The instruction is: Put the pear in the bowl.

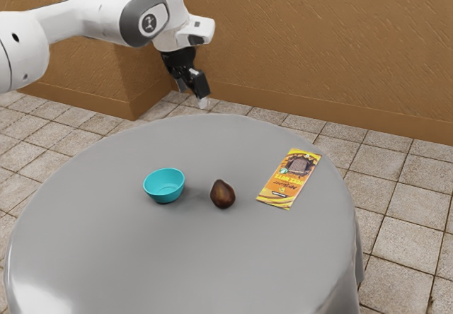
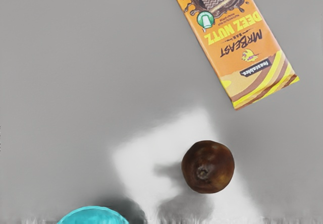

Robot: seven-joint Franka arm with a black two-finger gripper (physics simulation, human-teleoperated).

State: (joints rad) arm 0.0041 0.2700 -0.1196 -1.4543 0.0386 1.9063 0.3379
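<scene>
The dark brown pear point(image 1: 222, 194) stands on the grey tabletop point(image 1: 170, 257), narrow end up, outside the bowl. Just beside it, toward the exterior view's left, sits the turquoise bowl point(image 1: 164, 192); toward that view's right, the chocolate bar point(image 1: 290, 179) lies flat in its orange wrapper. Well above them hangs the tool point(image 1: 193, 96), its fingers apart and holding nothing.

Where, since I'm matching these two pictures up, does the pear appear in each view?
Exterior view: the pear is just below the picture's middle, between the turquoise bowl and the wrapped bar.
Wrist view: the pear lies between the bowl, cut off by the picture's edge, and the bar's striped end.
Shared landmark: the orange wrapped bar.
</scene>
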